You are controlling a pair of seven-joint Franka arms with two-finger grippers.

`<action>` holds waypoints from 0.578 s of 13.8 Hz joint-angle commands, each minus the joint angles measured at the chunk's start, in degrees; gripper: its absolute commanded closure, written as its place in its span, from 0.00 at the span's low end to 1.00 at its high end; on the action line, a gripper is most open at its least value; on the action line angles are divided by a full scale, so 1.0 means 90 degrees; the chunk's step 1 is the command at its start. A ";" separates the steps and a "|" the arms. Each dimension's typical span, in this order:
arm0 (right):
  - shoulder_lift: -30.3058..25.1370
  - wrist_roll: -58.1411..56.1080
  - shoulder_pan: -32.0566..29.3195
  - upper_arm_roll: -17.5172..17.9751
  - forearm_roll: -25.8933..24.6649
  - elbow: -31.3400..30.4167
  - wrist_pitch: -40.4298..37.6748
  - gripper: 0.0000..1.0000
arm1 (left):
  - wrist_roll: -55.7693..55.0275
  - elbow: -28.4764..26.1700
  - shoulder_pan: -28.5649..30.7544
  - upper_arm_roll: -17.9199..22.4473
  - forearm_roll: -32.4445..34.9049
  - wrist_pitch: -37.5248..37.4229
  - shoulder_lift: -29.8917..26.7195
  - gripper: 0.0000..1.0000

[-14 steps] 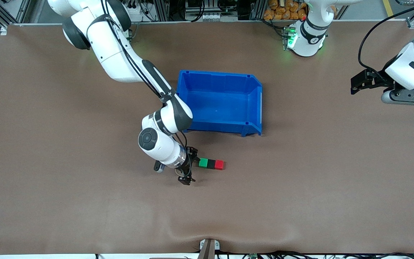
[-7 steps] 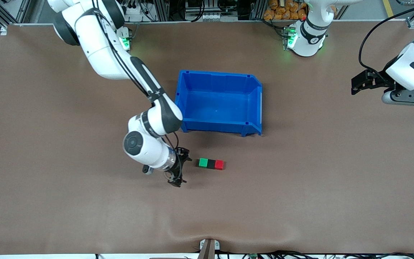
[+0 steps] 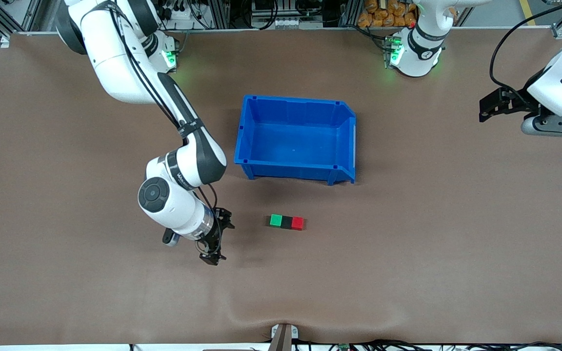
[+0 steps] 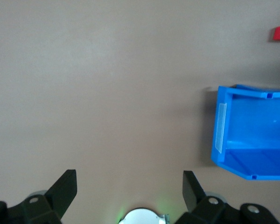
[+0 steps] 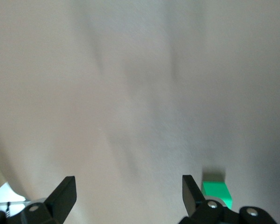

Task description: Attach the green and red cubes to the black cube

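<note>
Looking done: small bright green cube (image 3: pixel 275 220), matte black cube (image 3: pixel 286 222) and bright red cube (image 3: pixel 298 223) sit joined in a row, nearer the camera than the blue plastic bin (image 3: pixel 344 141). Right gripper (image 3: pixel 218 241) hovers over bare table beside the green end, fingers spread wide, holding nothing. Left gripper (image 3: pixel 493 105) waits at its own end, wide open and empty too. Next I'd guess it just parks.

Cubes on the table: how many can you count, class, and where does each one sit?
3, in one touching row nearer the front camera than the blue bin: green cube toward the right arm's end, black cube in the middle, red cube toward the left arm's end. None seems hidden.
</note>
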 commanded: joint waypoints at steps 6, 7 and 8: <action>-0.0568 -0.0867 -0.1271 0.1326 -0.0974 -0.0063 -0.0932 0.00 | 0.0114 0.0055 0.0079 -0.0085 -0.0002 -0.0214 -0.0159 0.00; -0.0694 -0.1064 -0.1436 0.1472 -0.0955 -0.0063 -0.1051 0.00 | 0.0123 0.0055 0.0079 -0.0104 -0.0002 -0.0214 -0.0159 0.00; -0.0811 -0.1163 -0.1689 0.1648 -0.0974 -0.0063 -0.1062 0.00 | 0.0133 0.0055 0.0088 -0.0094 -0.0002 -0.0205 -0.0149 0.00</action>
